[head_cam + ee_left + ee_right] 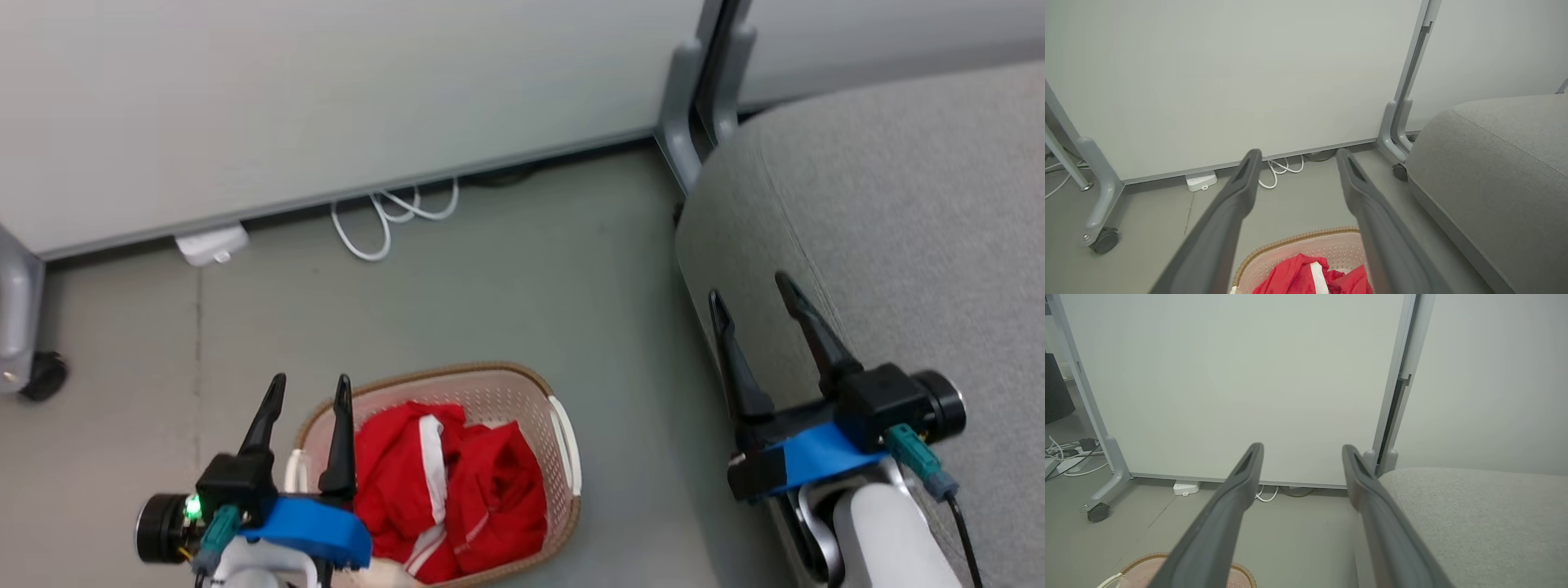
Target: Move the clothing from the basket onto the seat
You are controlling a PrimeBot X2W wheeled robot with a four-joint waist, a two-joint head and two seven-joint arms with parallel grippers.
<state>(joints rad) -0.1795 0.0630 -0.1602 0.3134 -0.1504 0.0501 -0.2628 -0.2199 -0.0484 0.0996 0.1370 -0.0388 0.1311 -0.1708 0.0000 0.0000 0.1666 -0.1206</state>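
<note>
Grey floor point(531, 269) runs up to a pale partition point(326, 98), and the basket point(498, 398) stands on it near the seat point(898, 245), probably to keep each carry short. The clothing point(457, 482) lies heaped inside the basket, so the task looks barely begun. The 2 grippers are empty with fingers spread: the left gripper point(311, 380) hangs over the basket's left rim, seemingly ready to reach in, and the right gripper point(749, 287) hangs by the seat's edge.
</note>
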